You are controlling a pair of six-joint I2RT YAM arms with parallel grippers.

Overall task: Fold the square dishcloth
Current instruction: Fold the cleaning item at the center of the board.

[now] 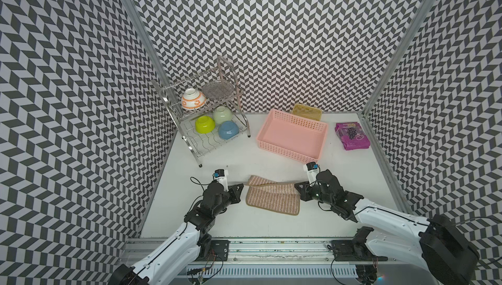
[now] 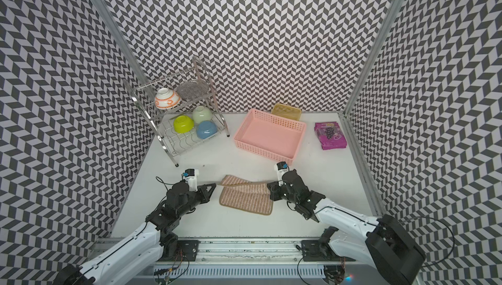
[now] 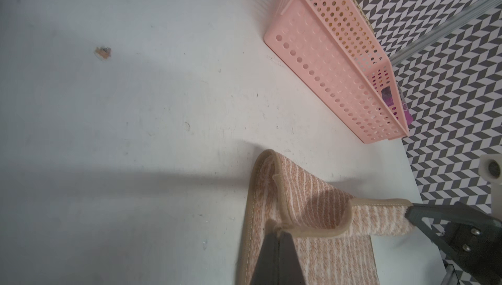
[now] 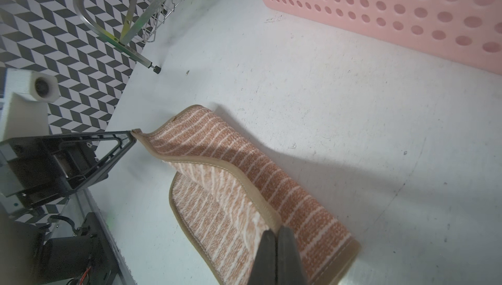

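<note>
Chevron walls enclose a white bench (image 1: 244,226); the square dishcloth (image 1: 274,199) lies near its front edge, midway between the arms. The left gripper (image 1: 242,185) and right gripper (image 1: 296,184) each pinch a corner of the raised far hem, stretched parallel to that edge, so the fold likely travels frontward over the flat half.

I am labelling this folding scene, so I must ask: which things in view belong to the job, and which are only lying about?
Job: square dishcloth, partly folded; left gripper and right gripper, each shut on its hem.

Lying about: pink basket, dish rack with bowls, purple packet, yellow tray behind the basket.
</note>
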